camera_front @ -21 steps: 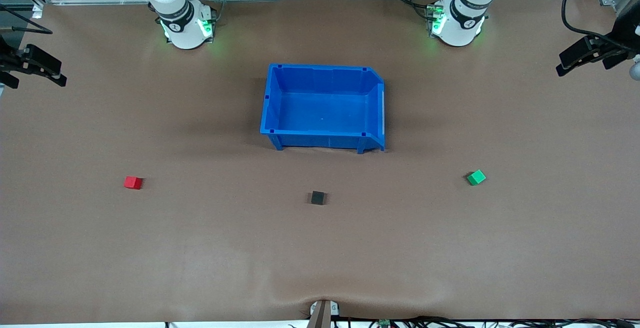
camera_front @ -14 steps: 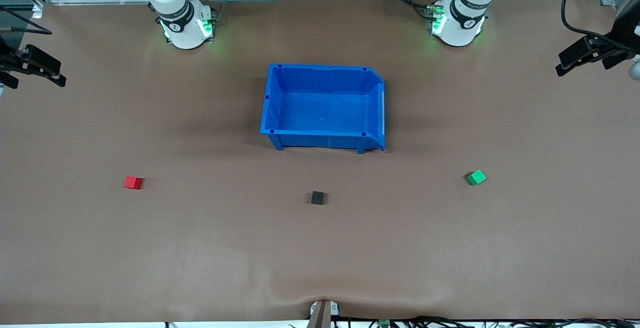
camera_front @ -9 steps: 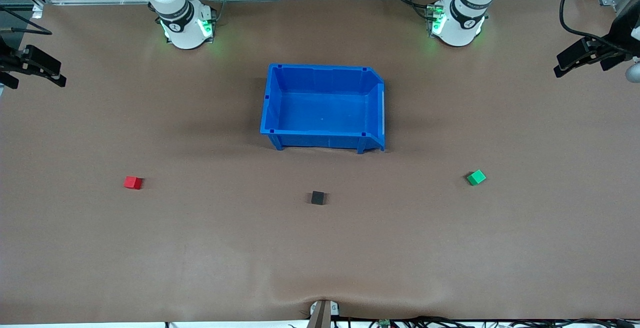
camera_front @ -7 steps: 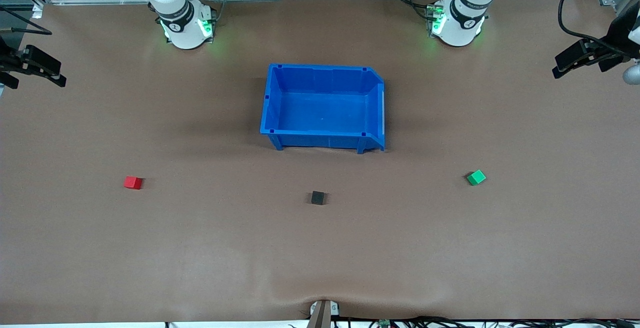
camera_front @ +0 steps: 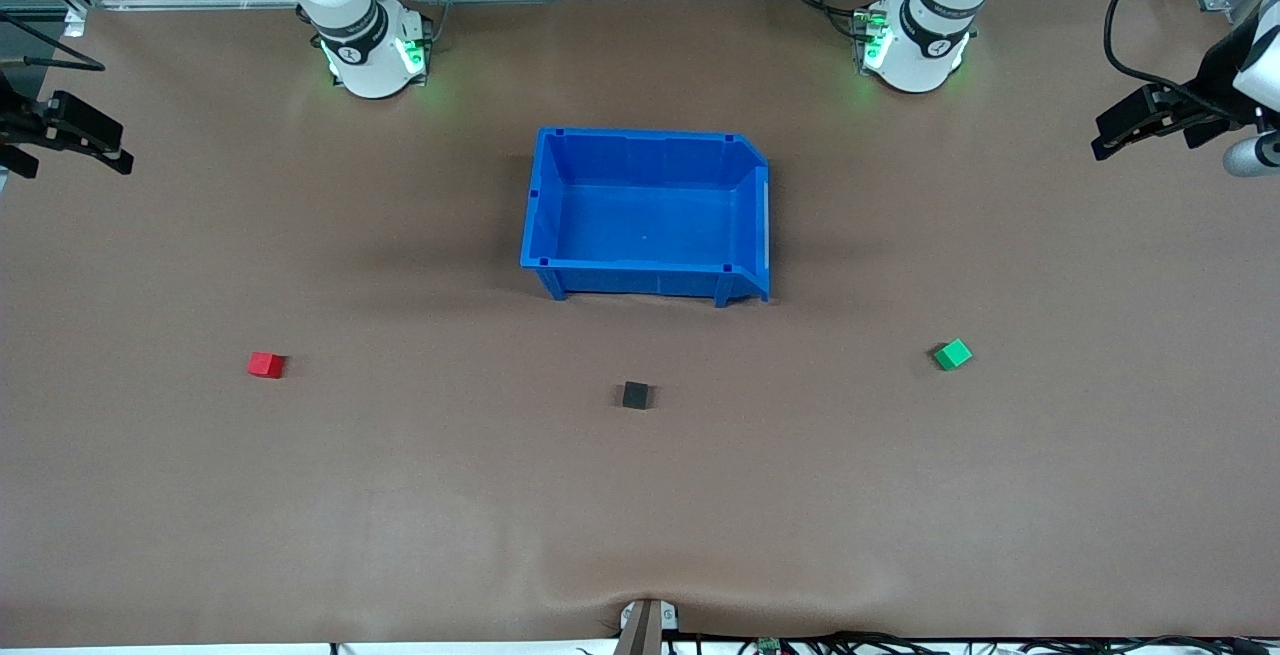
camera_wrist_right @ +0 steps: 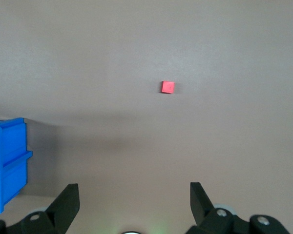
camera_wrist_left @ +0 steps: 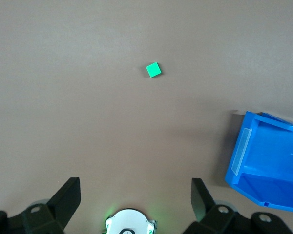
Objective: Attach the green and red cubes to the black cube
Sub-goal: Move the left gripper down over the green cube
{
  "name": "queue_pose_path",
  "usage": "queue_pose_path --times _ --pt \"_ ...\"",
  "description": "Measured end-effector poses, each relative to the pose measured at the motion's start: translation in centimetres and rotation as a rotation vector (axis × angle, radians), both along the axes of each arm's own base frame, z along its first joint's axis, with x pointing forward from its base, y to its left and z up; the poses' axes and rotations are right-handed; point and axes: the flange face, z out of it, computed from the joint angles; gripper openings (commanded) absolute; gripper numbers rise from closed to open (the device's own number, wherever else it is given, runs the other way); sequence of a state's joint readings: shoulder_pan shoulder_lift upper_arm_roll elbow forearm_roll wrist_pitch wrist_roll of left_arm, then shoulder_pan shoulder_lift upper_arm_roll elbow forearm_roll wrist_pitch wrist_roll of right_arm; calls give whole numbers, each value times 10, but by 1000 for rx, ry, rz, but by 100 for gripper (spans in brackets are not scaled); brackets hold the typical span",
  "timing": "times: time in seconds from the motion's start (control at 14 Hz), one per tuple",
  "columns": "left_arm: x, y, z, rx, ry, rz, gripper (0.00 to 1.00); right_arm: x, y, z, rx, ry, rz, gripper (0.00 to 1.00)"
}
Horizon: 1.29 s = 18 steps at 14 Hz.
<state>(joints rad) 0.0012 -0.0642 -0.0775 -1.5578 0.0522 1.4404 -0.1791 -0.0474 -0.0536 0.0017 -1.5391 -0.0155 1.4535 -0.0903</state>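
The red cube (camera_front: 266, 365) lies on the table toward the right arm's end. The green cube (camera_front: 952, 354) lies toward the left arm's end. The black cube (camera_front: 635, 395) lies between them, slightly nearer the front camera, apart from both. My left gripper (camera_front: 1140, 143) is open and empty, high over the table's edge at the left arm's end. The left wrist view shows it (camera_wrist_left: 136, 187) well above the green cube (camera_wrist_left: 153, 69). My right gripper (camera_front: 78, 163) is open and empty over the right arm's end. The right wrist view shows it (camera_wrist_right: 133, 187) well above the red cube (camera_wrist_right: 168, 87).
An empty blue bin (camera_front: 545, 197) stands mid-table, farther from the front camera than the black cube. It also shows in the left wrist view (camera_wrist_left: 238, 157) and the right wrist view (camera_wrist_right: 10, 146). The brown table surface (camera_front: 640, 515) is smooth near its front edge.
My left gripper has drifted a little inward over the table from its end. The right arm and all three cubes have not moved.
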Motion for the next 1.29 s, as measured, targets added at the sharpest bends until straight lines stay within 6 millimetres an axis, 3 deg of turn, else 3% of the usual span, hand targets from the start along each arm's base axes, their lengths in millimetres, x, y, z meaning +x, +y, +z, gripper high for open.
queue_pose_path --times 0.36,1.07,1.29 --pt "10 -1 -34 0 8 -4 100 1 0 -2 0 4 0 100" --pt "33 2 -146 -8 -49 -11 100 11 -12 -18 1 29 -22 100" --pt "47 3 -185 -10 -33 56 100 13 -14 -21 1 32 -24 100"
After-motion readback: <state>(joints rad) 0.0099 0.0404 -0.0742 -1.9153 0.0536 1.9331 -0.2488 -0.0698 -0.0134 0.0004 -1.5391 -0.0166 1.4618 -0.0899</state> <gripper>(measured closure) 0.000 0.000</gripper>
